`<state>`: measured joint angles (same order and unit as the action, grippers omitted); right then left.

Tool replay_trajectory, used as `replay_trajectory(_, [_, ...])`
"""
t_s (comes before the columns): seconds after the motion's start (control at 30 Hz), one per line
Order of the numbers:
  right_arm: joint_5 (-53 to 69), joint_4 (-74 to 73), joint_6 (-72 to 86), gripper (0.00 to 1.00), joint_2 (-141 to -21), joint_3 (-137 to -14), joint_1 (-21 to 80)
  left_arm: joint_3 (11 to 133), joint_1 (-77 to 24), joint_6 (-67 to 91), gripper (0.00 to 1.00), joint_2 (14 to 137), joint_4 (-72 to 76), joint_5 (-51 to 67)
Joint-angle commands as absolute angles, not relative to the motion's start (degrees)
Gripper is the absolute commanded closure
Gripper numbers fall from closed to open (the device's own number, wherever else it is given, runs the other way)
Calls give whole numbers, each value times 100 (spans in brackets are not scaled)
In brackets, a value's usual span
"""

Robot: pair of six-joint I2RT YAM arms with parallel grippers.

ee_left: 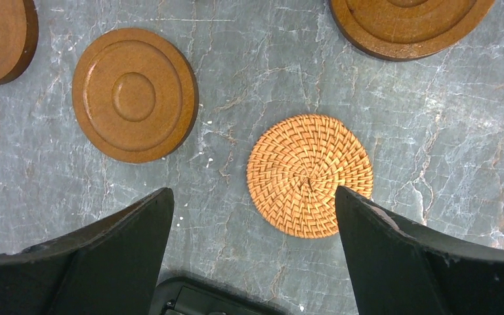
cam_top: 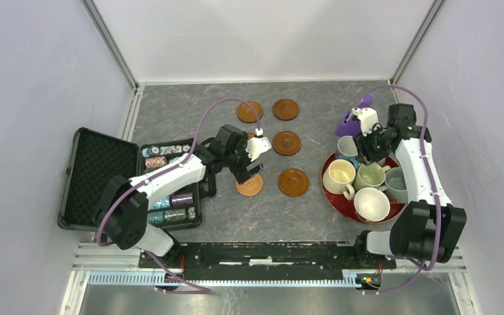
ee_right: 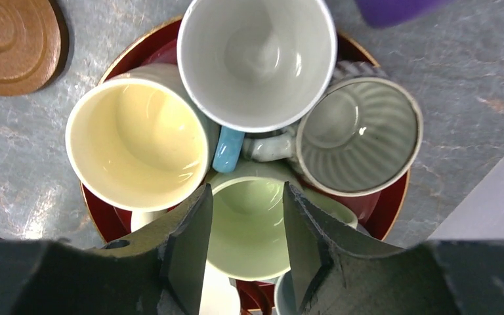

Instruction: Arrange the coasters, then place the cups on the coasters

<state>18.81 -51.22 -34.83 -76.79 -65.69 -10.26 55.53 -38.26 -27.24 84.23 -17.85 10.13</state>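
Observation:
Six coasters show on the dark table: wooden discs (cam_top: 250,111), (cam_top: 285,109), (cam_top: 287,142), (cam_top: 293,182) and a lighter woven one (cam_top: 249,186). My left gripper (cam_top: 252,167) hangs open just above the woven coaster (ee_left: 310,175), holding nothing; its right finger (ee_left: 394,256) overlaps the disc's edge. A wooden coaster (ee_left: 134,94) lies to the left. The cups crowd on a red tray (cam_top: 331,197): cream (ee_right: 138,134), blue-handled with white inside (ee_right: 257,59), grey striped (ee_right: 361,134), pale green (ee_right: 262,230). My right gripper (ee_right: 246,197) hovers over the pale green cup, jaws apart, one finger over its inside.
A purple cone (cam_top: 353,118) stands behind the tray. A black case of poker chips (cam_top: 167,197) lies open at the left, its lid (cam_top: 98,177) flat beside it. A white cup (cam_top: 371,204) sits at the tray's near side. Walls close in on both sides.

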Motion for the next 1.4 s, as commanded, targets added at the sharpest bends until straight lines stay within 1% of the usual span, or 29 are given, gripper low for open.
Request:
replay_trajectory(0.0, [1755, -5078, -3403, 51, -7648, -6404, -1018, 5836, -3788, -2609, 1, 8521, -1604, 1239])
replay_trajectory(0.3, [1804, -4763, -3136, 57, -7892, -6247, -1011, 5836, -3738, -2619, 1, 8548, -1607, 1220])
replay_trajectory(0.53, [1938, -4627, -2971, 59, -8138, -6300, -980, 5783, -3720, -2593, 1, 8501, -1661, 1180])
replay_trajectory(0.77, [2041, -4581, -2918, 58, -8288, -6346, -843, 5774, -3675, -2615, 1, 8498, -1687, 1160])
replay_trajectory(0.9, [1813, -4533, -2885, 60, -8379, -6385, -817, 5800, -3659, -2615, 1, 8541, -1696, 1160])
replay_trajectory(1.03, [1503, -4509, -2839, 65, -8436, -6411, -817, 5810, -3645, -2619, 1, 8560, -1705, 1162])
replay_trajectory(1.23, [1248, -4401, -2813, 68, -8435, -6351, -759, 5840, -3621, -2627, 1, 8588, -1714, 1182])
replay_trajectory(1.37, [1385, -4361, -2759, 69, -8397, -6382, -738, 5879, -3613, -2641, 1, 8614, -1718, 1204])
